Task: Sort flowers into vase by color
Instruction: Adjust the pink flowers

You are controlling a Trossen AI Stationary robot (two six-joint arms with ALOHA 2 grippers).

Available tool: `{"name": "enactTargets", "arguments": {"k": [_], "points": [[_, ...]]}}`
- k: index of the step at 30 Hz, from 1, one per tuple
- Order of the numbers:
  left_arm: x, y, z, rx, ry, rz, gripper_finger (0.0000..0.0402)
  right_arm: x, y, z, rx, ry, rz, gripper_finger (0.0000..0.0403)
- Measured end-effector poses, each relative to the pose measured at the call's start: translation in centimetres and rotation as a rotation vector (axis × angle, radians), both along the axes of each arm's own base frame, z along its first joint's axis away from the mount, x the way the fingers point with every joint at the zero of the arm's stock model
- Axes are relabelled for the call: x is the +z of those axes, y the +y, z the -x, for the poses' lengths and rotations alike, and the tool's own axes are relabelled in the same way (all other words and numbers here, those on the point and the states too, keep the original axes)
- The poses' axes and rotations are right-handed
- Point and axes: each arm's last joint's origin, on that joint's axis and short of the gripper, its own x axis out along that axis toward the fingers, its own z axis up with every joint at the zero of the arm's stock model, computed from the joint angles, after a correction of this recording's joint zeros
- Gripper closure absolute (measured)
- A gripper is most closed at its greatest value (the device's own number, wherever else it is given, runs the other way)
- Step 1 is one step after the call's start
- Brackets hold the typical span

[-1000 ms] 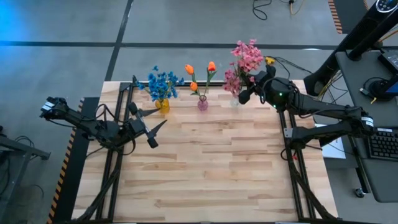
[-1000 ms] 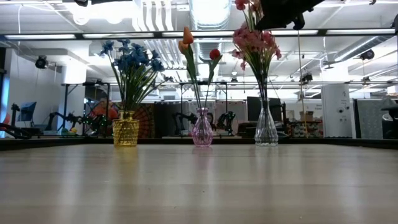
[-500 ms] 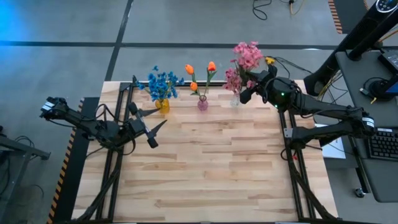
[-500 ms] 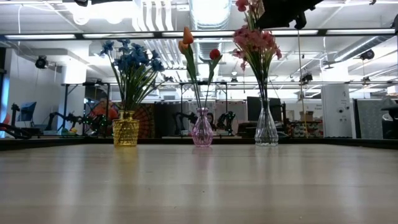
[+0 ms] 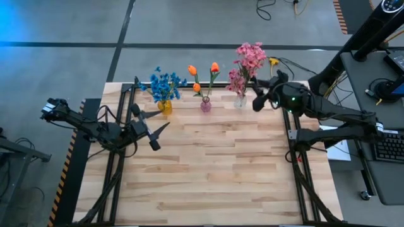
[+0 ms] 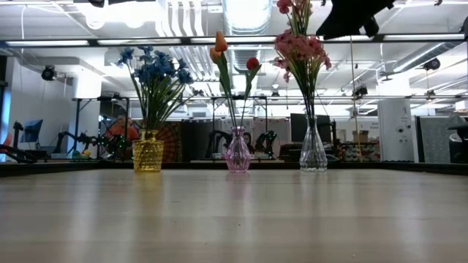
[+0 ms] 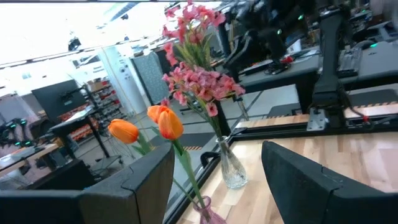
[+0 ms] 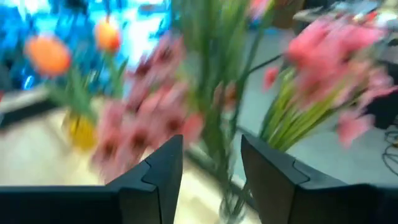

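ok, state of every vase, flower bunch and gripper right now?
yellow vase: upright, holds the blue flowers
pink vase: upright, holds the orange flowers
clear vase: upright, holds the pink flowers
right gripper: open, empty, beside the pink flowers
left gripper: open, empty, waiting at the table's left

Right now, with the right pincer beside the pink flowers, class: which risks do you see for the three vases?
1. The right pincer, open and empty, hangs close beside the pink flowers; any swing toward them might snag a spray and tip the slim clear vase.
2. The clear vase, pink vase and yellow vase stand in one row near the table's far edge; a toppled one could roll off.
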Motion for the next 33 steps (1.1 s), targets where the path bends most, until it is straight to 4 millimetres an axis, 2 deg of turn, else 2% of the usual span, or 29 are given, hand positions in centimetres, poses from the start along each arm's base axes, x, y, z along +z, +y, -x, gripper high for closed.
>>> {"name": "enactTargets", "arguments": {"k": [2,7,11,15,23,27,33], "points": [[0.0,-0.1,0.0,-0.034,-0.004,-0.002,0.0177,-0.8,0.4,-0.1,0.045,0.064,-0.025,0.0251],[0.0,-0.4,-0.3,-0.148,-0.018,0.008,0.0177,-4.4,1.1,-0.8,0.104,0.187,-0.060,0.0258],[-0.4,-0.7,-0.8,-0.152,-0.020,0.044,0.0177,-7.0,1.0,-0.8,0.074,0.205,-0.043,0.0256],[-0.9,-0.9,-1.4,-0.152,-0.001,0.052,0.0177,-9.3,0.8,-1.3,0.063,0.185,0.045,0.0243],[-1.3,-1.1,-1.9,-0.148,0.026,0.015,0.0177,-11.5,0.4,-2.3,0.022,0.138,0.189,0.0228],[-1.1,-1.0,-1.8,-0.118,0.031,-0.018,0.0177,-11.8,-0.1,-3.1,-0.096,0.184,0.269,0.0229],[-0.9,-0.7,-1.7,-0.038,0.057,-0.082,0.0177,-12.3,-1.0,-3.7,-0.132,0.210,0.306,0.0227]]}}
